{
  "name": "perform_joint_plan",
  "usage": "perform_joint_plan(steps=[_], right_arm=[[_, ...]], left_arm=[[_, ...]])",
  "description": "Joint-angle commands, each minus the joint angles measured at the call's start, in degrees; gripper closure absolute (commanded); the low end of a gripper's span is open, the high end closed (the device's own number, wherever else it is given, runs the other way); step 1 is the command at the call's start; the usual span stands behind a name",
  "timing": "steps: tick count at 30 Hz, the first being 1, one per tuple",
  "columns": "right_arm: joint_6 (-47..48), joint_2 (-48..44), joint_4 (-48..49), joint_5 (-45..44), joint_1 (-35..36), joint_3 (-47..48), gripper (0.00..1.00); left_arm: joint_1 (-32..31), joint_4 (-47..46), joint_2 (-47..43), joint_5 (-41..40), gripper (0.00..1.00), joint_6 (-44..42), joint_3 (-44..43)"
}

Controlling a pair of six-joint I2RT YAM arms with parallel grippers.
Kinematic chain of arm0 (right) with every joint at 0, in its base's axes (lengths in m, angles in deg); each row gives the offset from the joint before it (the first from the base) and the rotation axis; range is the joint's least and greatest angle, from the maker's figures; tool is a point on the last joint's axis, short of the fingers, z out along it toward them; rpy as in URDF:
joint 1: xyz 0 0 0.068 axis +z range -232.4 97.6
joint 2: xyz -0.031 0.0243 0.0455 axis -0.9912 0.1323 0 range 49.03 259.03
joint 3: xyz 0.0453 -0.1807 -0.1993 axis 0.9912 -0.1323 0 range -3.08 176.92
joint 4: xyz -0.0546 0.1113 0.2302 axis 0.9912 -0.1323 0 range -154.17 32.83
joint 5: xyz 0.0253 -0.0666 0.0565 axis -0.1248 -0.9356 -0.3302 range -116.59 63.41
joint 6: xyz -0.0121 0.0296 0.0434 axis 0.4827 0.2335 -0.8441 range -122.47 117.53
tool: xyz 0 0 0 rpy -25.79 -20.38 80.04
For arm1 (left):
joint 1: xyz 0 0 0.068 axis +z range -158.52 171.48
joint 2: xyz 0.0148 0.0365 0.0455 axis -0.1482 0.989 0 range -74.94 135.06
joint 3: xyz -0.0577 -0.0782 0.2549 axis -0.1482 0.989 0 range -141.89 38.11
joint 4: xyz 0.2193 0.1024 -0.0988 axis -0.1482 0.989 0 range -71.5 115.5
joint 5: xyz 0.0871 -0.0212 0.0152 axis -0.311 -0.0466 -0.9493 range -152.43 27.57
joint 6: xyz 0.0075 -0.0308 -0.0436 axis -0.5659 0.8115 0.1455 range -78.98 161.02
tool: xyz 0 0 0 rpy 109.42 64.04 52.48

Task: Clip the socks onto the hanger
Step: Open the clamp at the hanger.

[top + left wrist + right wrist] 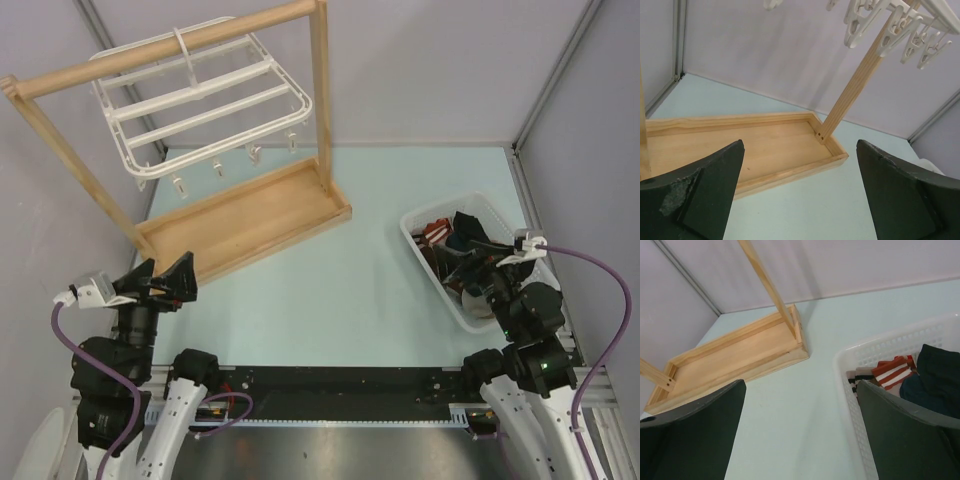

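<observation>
The white plastic hanger (200,95) hangs by its hook from the top bar of a wooden stand, at the back left. Its small clips (216,170) dangle below; some show in the left wrist view (900,32). The dark socks (470,228) lie in a white basket at the right, black and navy in the right wrist view (935,377). My left gripper (163,280) is open and empty, high, just in front of the stand's tray (800,200). My right gripper (472,272) is open and empty over the basket's near left side (800,435).
The wooden stand has a tray base (250,220) and a tall post (320,100); it shows in both wrist views (740,145) (730,360). The white basket (425,215) (890,347) also holds reddish-brown and white striped garments (892,371). Walls enclose the pale table.
</observation>
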Motion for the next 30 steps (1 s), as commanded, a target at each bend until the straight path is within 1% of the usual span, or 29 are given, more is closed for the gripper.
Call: perform_joint_plan(steps=[1, 7, 9, 11, 13, 16, 20, 23, 24, 25, 30], right_arm=[[2.04, 0.09, 2.80, 1.47, 0.14, 1.18, 0.00], [3.45, 0.71, 4.03, 6.29, 0.14, 1.27, 0.00], [3.45, 1.41, 4.73, 7.79, 0.23, 1.27, 0.00], [3.45, 2.55, 6.23, 11.30, 0.23, 1.27, 0.00], [3.27, 4.12, 7.98, 15.16, 0.23, 1.27, 0.00], [2.92, 6.15, 8.95, 18.25, 0.23, 1.71, 0.00], [2.66, 8.96, 9.48, 22.12, 0.23, 3.11, 0.00], [2.13, 11.59, 10.80, 24.84, 0.32, 4.17, 0.00], [2.48, 12.30, 12.63, 27.81, 0.40, 4.08, 0.00], [2.57, 13.27, 13.69, 29.14, 0.40, 4.08, 0.00], [1.60, 19.24, 20.19, 32.57, 2.33, 4.08, 0.00]], left_arm=[[-0.19, -3.41, 0.36, 3.16, 0.00, -3.71, -1.41], [-0.19, -6.75, 5.10, 9.06, 0.00, -7.67, -4.39], [-0.19, -7.81, 6.43, 12.30, 0.00, -8.37, -5.45], [-0.28, -8.69, 8.44, 16.34, 0.01, -9.43, -6.86], [-0.28, -8.52, 9.77, 16.36, 0.01, -9.52, -8.26], [-0.19, -8.87, 12.14, 14.96, 0.00, -9.52, -9.32], [-0.19, -7.47, 17.14, 16.09, 0.00, -9.26, -12.74], [-0.19, -6.94, 19.70, 13.64, 0.00, -8.64, -15.90], [-0.19, -5.80, 20.66, 10.94, 0.00, -8.47, -16.70], [-0.19, -5.44, 20.93, 10.47, 0.00, -8.90, -18.27], [-0.19, -3.42, 23.91, 10.82, 0.00, -11.27, -21.88]])
